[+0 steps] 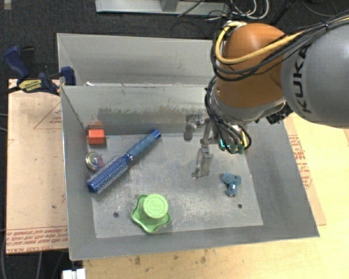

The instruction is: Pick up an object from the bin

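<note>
My gripper (195, 156) hangs over the bare floor in the right middle of the bin. Its two metal fingers (202, 158) stand apart, open, with nothing between them. A small blue lumpy piece (231, 184) lies just right of the lower fingertip and does not touch it. A blue hairbrush (122, 163) lies on a slant to the left, its handle end pointing toward the gripper. A green scalloped lid (151, 212) rests near the front wall, below and left of the gripper.
An orange-red block (96, 136) sits by the left wall, with a small shiny ball (94, 161) beside the brush head. The arm's orange dome and its cables overhang the bin's back right corner.
</note>
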Robot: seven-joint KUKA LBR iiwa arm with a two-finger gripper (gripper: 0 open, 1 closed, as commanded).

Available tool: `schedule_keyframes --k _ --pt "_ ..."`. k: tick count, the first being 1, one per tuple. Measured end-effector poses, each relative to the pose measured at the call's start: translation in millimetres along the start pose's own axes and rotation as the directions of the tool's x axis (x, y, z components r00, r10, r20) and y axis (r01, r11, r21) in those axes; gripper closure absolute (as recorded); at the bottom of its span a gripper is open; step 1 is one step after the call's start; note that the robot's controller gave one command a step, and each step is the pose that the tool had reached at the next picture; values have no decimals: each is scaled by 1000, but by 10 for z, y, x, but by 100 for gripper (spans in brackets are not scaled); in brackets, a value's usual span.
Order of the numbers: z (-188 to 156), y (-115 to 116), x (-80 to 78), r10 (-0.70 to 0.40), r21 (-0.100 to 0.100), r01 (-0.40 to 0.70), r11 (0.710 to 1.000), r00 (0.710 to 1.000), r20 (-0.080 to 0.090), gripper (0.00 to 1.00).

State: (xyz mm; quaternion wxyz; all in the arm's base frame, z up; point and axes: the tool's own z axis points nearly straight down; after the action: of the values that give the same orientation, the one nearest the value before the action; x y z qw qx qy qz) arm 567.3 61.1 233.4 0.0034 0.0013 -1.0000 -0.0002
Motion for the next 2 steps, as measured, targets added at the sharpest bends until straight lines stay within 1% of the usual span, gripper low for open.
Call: schedule_keyframes --k 1,2 --pt "466 926 388 -18 -4 18 1000 1000 2 0" --pt "894 1366 215 -186 0 186 983 983 6 0"
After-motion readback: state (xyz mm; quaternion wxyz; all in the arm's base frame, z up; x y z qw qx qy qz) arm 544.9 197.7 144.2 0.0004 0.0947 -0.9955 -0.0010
